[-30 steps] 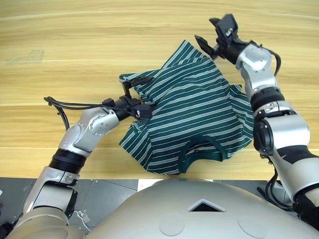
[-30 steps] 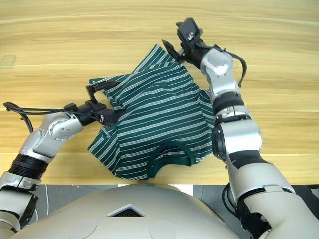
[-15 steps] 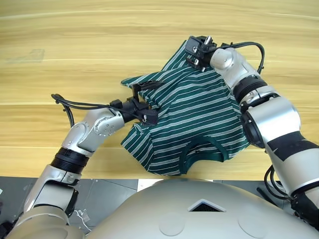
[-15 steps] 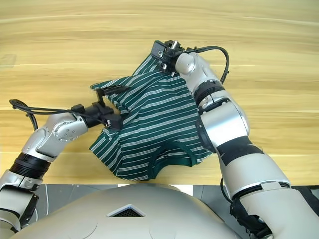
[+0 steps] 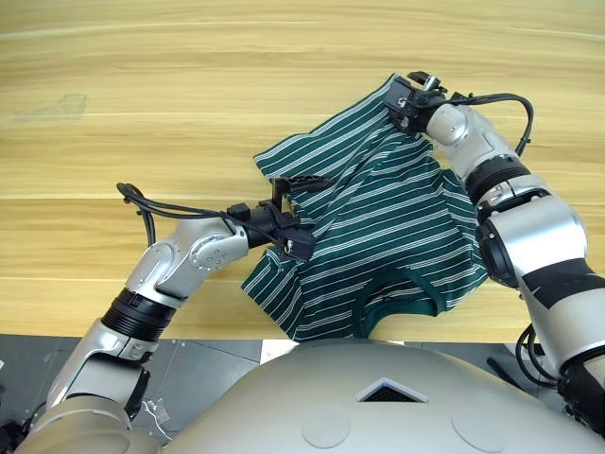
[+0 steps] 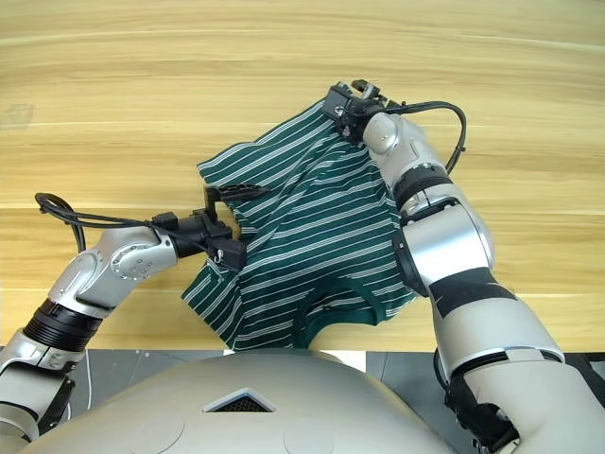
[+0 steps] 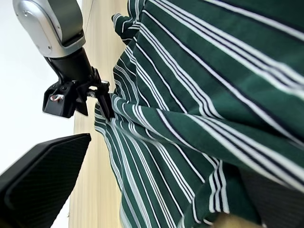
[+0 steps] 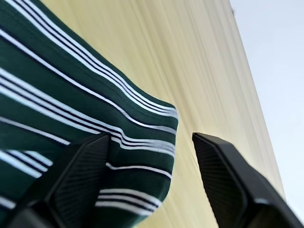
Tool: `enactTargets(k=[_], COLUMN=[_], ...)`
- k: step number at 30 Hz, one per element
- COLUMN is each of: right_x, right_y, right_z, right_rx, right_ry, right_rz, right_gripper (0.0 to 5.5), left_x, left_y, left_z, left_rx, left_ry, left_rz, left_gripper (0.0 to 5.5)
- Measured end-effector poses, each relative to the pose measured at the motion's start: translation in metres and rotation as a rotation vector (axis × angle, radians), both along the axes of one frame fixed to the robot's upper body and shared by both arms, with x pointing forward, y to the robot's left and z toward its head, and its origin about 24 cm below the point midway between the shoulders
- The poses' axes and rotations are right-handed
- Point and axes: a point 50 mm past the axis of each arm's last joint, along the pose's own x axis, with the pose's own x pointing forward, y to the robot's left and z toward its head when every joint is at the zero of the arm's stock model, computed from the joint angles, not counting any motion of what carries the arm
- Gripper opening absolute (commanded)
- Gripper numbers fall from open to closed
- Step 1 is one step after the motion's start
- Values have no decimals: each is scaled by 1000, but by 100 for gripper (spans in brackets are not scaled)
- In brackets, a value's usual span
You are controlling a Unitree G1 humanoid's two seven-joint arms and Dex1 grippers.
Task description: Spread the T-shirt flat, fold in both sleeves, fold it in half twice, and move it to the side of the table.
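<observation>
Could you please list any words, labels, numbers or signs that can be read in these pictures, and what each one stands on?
None can be read.
The T-shirt carries only stripes.
The faint square mark on the table is too pale to show any letters.

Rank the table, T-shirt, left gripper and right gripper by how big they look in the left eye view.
1. table
2. T-shirt
3. left gripper and right gripper: these look much alike, and the left is nearer the camera, so they are unranked.
</observation>
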Motion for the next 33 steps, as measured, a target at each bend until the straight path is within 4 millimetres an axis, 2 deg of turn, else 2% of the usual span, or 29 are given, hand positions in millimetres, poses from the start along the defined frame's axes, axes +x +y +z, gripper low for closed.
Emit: enactTargets(k=[2,4,8,12,15,17,19,22,24,29,33], right_x=[0,-1,-3,-7,-1,3,4,-1,-12,-39,-57], right_y=[-19,-31,-34,-26,-19,-20,-27,-42,-48,-67,-70], right_z=[1,-1,-2,-4,16,40,65,100,111,117,115], right_rx=[-29,-19,49,339,584,717,815,877,893,917,932], right_ry=[-8,-14,-21,-44,-179,-322,-477,-703,-804,-925,-954], right_rz=[-82,-133,-176,-199,-171,-127,-80,1,52,45,23], right_gripper=[322,322,322,322,322,322,322,322,322,322,322], left_x=[0,-1,0,3,16,31,41,44,46,65,106], left_y=[0,0,-1,0,5,13,20,20,21,33,61], left_z=[0,-1,-3,-7,-11,-13,-15,-18,-19,-17,-12], left_rx=[-1,-2,-15,-44,-76,-92,-101,-124,-131,-83,10], left_ry=[-1,-4,-3,2,-19,-40,-55,-61,-67,-114,-187], left_rz=[2,7,15,45,107,178,233,258,263,301,463], left_gripper=[540,540,540,540,540,540,540,540,540,540,540])
